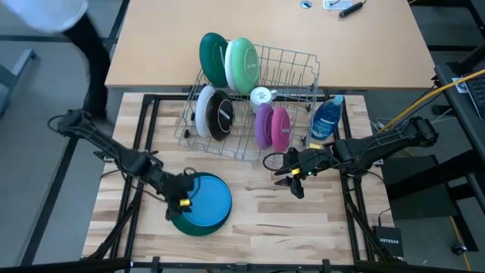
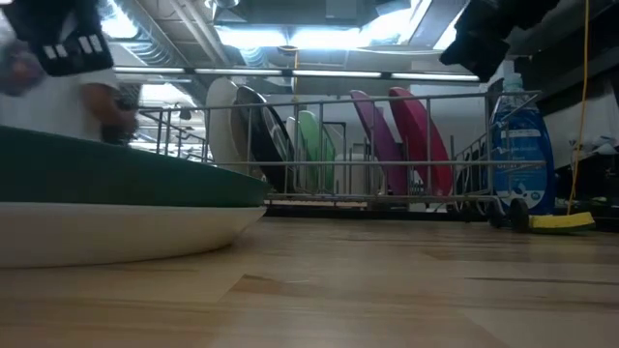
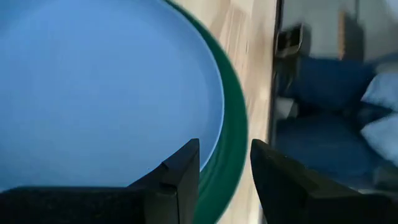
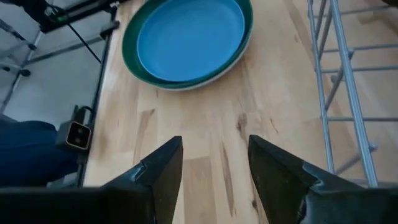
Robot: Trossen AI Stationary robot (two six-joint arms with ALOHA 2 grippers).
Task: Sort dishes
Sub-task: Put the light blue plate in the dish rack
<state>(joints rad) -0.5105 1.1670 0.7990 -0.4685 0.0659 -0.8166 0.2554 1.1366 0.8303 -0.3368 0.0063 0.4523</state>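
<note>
Hovering above the blue plate's point(image 1: 206, 199) rim at 9 o'clock, left hand point(image 1: 182, 202) is half-open; right hand point(image 1: 292, 176) is hovering half-open near the rack point(image 1: 288, 61).

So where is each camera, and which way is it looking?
High view: sits above, looking straight down at the table, the dish rack and both arms.
Low view: sits at table height, looking level at the rack, with a green dish's rim close by.
Left wrist view: rides the left arm; its fingers hover above the rim of the blue plate stacked in the green dish.
Right wrist view: rides the right arm; its open fingers hang over bare wood.
Shared: both wrist views and the high view show the blue plate.
</note>
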